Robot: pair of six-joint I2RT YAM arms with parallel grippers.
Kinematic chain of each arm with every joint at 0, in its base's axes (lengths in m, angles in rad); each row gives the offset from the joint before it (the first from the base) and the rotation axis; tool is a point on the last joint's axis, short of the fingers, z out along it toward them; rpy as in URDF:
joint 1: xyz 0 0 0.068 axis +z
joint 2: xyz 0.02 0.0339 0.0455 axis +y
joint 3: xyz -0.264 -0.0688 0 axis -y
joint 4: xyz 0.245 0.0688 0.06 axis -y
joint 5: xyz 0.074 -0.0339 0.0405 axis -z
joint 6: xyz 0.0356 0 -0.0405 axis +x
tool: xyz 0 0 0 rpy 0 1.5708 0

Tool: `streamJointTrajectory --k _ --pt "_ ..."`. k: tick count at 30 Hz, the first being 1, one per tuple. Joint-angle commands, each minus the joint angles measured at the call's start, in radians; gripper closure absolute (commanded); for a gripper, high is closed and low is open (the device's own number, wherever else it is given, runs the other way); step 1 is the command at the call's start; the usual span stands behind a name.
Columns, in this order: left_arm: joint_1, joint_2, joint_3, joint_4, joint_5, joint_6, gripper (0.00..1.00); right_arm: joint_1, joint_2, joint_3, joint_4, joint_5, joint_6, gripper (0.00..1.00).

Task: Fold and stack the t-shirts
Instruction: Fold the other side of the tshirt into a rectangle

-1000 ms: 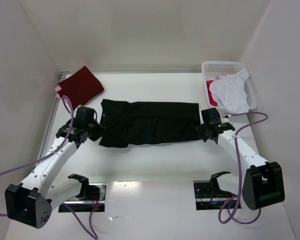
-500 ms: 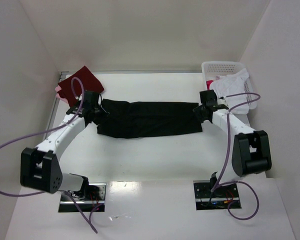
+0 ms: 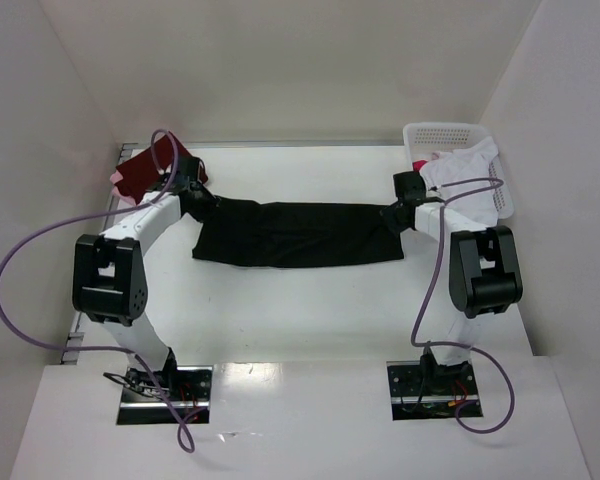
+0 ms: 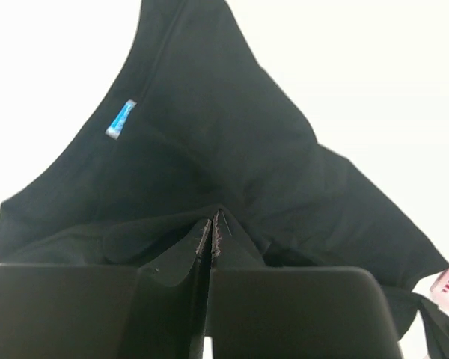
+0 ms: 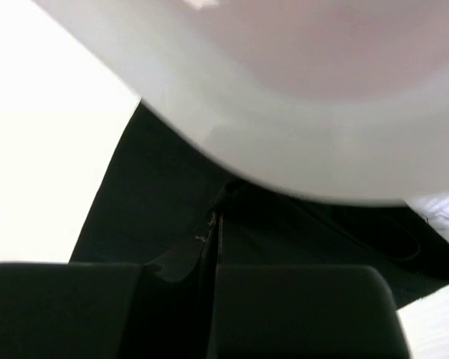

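Black t-shirt [image 3: 298, 235] lies stretched as a long band on the desk [image 3: 300, 310], betw. the two pincers. Left pincer [image 3: 202, 197] has its left end, right pincer [image 3: 400, 208] its right end. Both arms reach far out from their bases. The cloth bunches narrow at the left pincer and widens toward the near side.

Left wrist view: left pincer [image 4: 212, 232] is pressed together, fingers nearly touching, w/ a fold of the black t-shirt pinched at the tips. The cloth fans out ahead of it. A small blue label [image 4: 120, 120] sits ahead & left of the tips.

Right wrist view: right pincer [image 5: 214, 224] is likewise clamped tight on a ridge of the black t-shirt. A blurred whitish mass fills the view above it; can't tell what it is.

Dark red t-shirt [image 3: 145, 168] lies just behind & left of the left pincer, w/ a bit of pink cloth [image 3: 117, 178] at its left edge. White basket [image 3: 445, 128] stands just behind & right of the right pincer. It holds a white t-shirt [image 3: 465, 178], draped over the rim, and a scrap of red cloth [image 3: 418, 170].
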Motion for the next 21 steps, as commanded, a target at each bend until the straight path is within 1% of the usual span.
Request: streamJointTrajectory --k 1,4,5,6,7,8,9,10,11,13,15,16,18,20,21 --pt "0.027 0.073 0.082 0.051 0.046 0.038 1.0 -0.035 0.033 0.051 0.044 -0.006 -0.006 1.0" --pt "0.027 0.128 0.117 0.06 0.063 0.047 1.0 -0.035 0.049 0.058 0.044 -0.006 -0.017 0.96" --pt "0.027 0.141 0.128 0.06 0.072 0.047 1.0 -0.035 0.049 0.058 0.044 -0.006 -0.017 0.92" --pt "0.027 0.153 0.139 0.06 0.072 0.047 1.0 -0.035 0.049 0.058 0.057 -0.006 -0.017 0.83" --pt "0.035 0.174 0.158 0.06 0.072 0.047 0.99 -0.035 0.049 0.058 0.078 -0.006 -0.017 0.67" --pt "0.036 0.185 0.159 0.052 0.072 0.047 0.92 -0.035 0.049 0.058 0.088 -0.016 -0.027 0.58" --pt "0.047 0.197 0.171 0.051 0.08 0.047 0.83 -0.043 0.049 0.058 0.099 -0.027 -0.028 0.5" --pt "0.059 0.209 0.18 0.065 0.095 0.04 0.74 -0.044 0.049 0.058 0.108 -0.036 -0.034 0.39" --pt "0.062 0.213 0.182 0.069 0.11 0.038 0.67 -0.044 0.049 0.058 0.122 -0.038 -0.044 0.34" --pt "0.082 0.225 0.202 0.083 0.139 0.044 0.48 -0.044 0.049 0.058 0.146 -0.051 -0.053 0.28" --pt "0.085 0.236 0.23 0.083 0.152 0.055 0.22 -0.044 0.04 0.058 0.162 -0.073 -0.057 0.26" --pt "0.085 0.236 0.237 0.083 0.152 0.061 0.13 -0.044 0.04 0.058 0.177 -0.078 -0.057 0.25" --pt "0.089 0.232 0.254 0.083 0.157 0.076 0.01 -0.044 0.029 0.058 0.194 -0.102 -0.057 0.25" --pt "0.094 0.22 0.259 0.083 0.166 0.096 0.0 -0.044 0.014 0.046 0.207 -0.111 -0.057 0.25" --pt "0.094 0.173 0.259 0.082 0.177 0.128 0.0 -0.044 0.002 0.034 0.216 -0.121 -0.057 0.25"
